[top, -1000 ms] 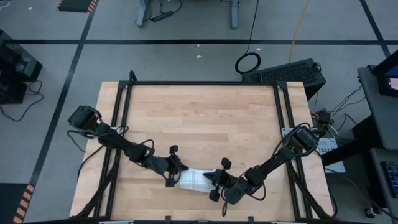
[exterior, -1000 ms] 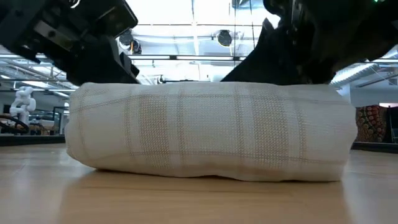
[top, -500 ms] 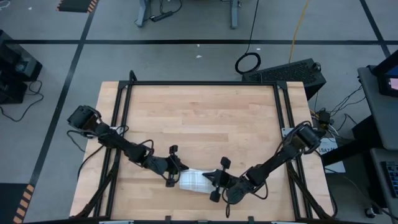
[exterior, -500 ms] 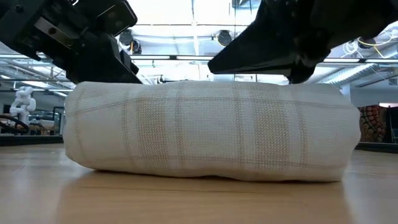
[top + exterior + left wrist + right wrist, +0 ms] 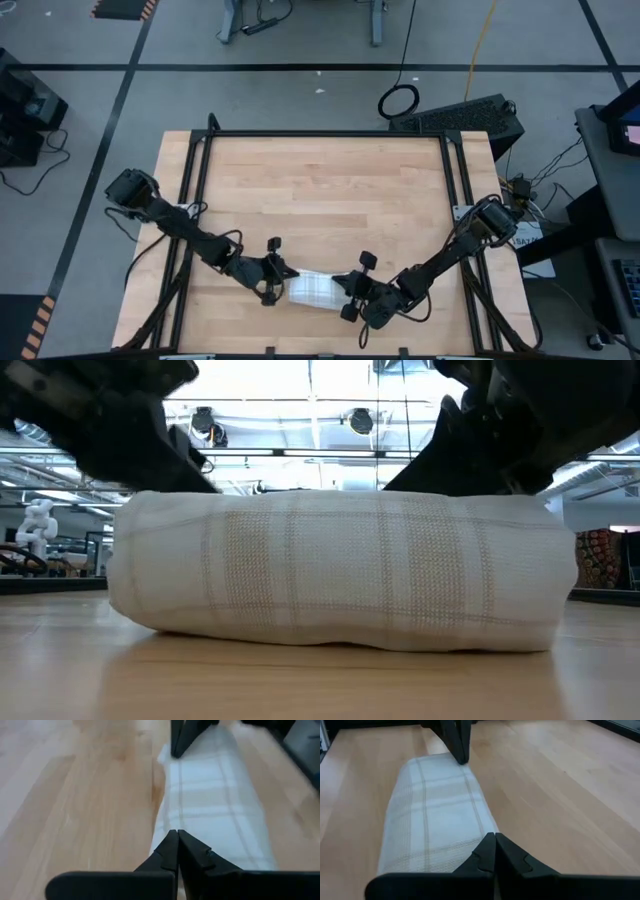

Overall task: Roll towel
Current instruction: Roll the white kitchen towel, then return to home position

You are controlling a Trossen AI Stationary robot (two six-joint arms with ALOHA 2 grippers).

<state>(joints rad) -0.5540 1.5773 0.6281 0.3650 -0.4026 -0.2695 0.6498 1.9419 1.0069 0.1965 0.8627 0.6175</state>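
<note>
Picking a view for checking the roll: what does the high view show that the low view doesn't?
High only: the whole table, both arms, and the shut left gripper and right gripper at opposite ends of the towel. Low only: the roll's side, the room behind. Both: the rolled towel on the table.

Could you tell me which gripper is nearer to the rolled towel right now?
Neither clearly: the left gripper sits shut at the towel's left end, the right gripper shut at its right end, both at the cloth.
</note>
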